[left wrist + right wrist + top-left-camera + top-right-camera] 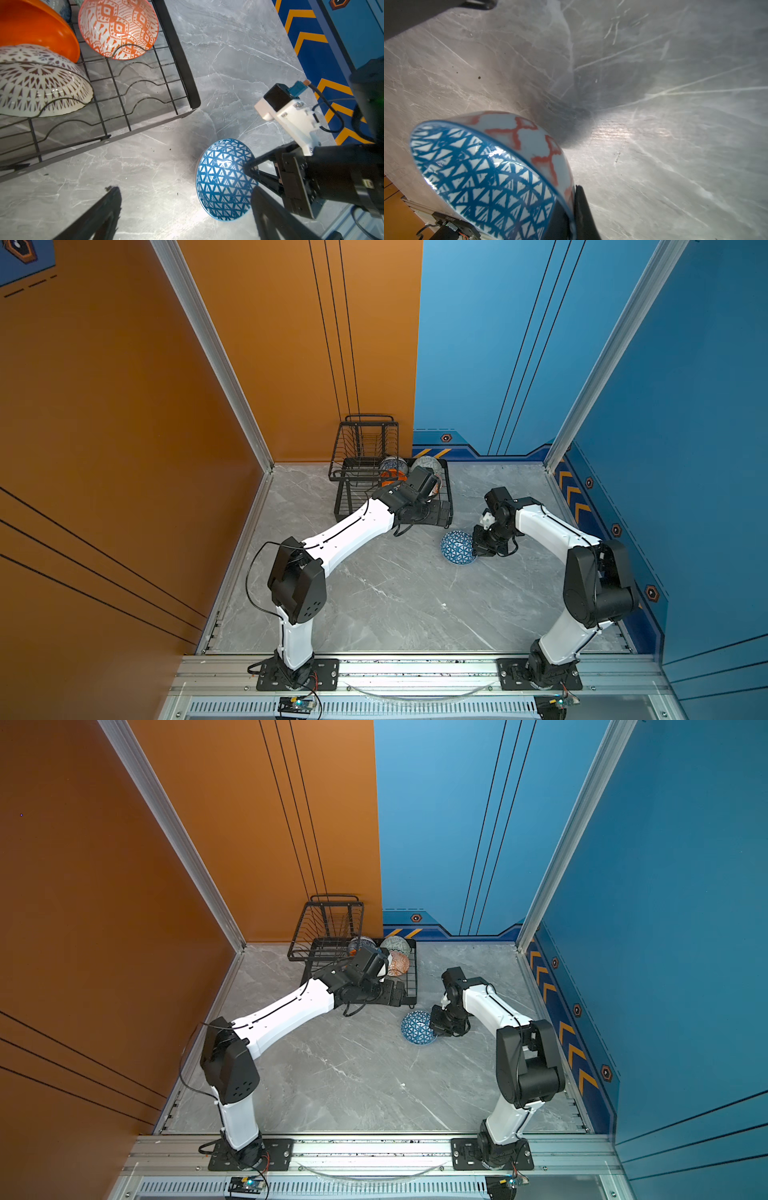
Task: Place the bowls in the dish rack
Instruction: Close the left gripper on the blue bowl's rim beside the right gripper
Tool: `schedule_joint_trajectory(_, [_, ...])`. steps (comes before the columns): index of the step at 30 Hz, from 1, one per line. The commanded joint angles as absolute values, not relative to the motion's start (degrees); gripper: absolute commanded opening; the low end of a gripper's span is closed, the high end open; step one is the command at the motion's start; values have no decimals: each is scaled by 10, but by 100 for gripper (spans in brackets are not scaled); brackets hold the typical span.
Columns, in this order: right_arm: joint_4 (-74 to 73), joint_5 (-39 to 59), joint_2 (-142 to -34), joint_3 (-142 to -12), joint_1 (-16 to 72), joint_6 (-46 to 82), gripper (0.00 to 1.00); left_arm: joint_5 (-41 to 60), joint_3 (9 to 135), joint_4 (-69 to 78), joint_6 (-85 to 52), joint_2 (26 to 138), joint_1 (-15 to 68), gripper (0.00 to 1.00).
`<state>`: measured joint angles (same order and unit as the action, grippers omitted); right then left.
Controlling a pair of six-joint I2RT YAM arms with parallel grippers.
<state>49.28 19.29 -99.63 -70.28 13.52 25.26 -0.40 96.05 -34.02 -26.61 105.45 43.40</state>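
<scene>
— What is borne by the grey marble tabletop [374,605]?
— The black wire dish rack [367,439] is stood at twelve o'clock, against the far edge.
— Anything else?
— The blue-white triangle bowl [456,546] is seen tilted at two o'clock, near the middle; contact with the surface cannot be told.

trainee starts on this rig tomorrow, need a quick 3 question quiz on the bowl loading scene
1. True or false: the left gripper is holding a bowl.
2. The blue triangle bowl is: A) held by the left gripper, B) pinched at its rim by the right gripper, C) lying loose, untouched.
3. Fill in: the white lattice bowl sits in the ___.
Key: 1 false, its jaws stand open and empty; 2 B; 3 dish rack.
</scene>
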Motion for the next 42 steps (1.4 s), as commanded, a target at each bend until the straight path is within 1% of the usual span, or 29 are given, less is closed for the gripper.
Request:
schedule_joint_trajectory(1, [478,180,-1026,-737,149,242,0,-22,930,-343,-270,1019,445,98])
schedule_joint_trajectory(5, [478,167,-1056,-755,153,243,0,-14,885,-343,-295,998,446,98])
schedule_joint_trajectory(10, [478,153,-1067,-763,159,246,0,-13,846,-343,-327,985,449,98])
schedule_joint_trajectory(12, [478,149,-1066,-766,163,245,6,-11,838,-343,-346,985,450,98])
schedule_joint_trajectory(14, [479,149,-1065,-767,167,245,8,-14,833,-343,-364,990,454,98])
schedule_joint_trajectory(17, [479,150,-1060,-768,169,248,18,-14,833,-342,-393,1003,459,98])
schedule_joint_trajectory(20, [481,153,-1060,-772,169,246,22,-3,840,-341,-420,1026,463,98])
schedule_joint_trajectory(22, [485,152,-1058,-776,168,243,31,4,846,-342,-435,1041,465,100])
schedule_joint_trajectory(23, [486,152,-1057,-777,168,241,34,4,849,-342,-444,1047,466,99])
schedule_joint_trajectory(32, [496,157,-1015,-783,137,240,58,14,871,-342,-473,1091,469,88])
schedule_joint_trajectory(34, [497,160,-1004,-784,132,245,65,12,874,-342,-477,1100,468,82])
schedule_joint_trajectory(36, [497,161,-995,-786,127,253,75,12,880,-340,-481,1113,467,78])
schedule_joint_trajectory(38, [498,165,-986,-792,124,261,87,15,893,-337,-480,1133,467,74])
schedule_joint_trajectory(39, [500,166,-983,-795,122,264,92,17,901,-335,-480,1143,468,73])
schedule_joint_trajectory(40, [502,167,-979,-799,121,266,98,19,909,-335,-480,1154,468,71])
schedule_joint_trajectory(42, [508,170,-975,-811,117,268,100,23,923,-333,-482,1171,468,68])
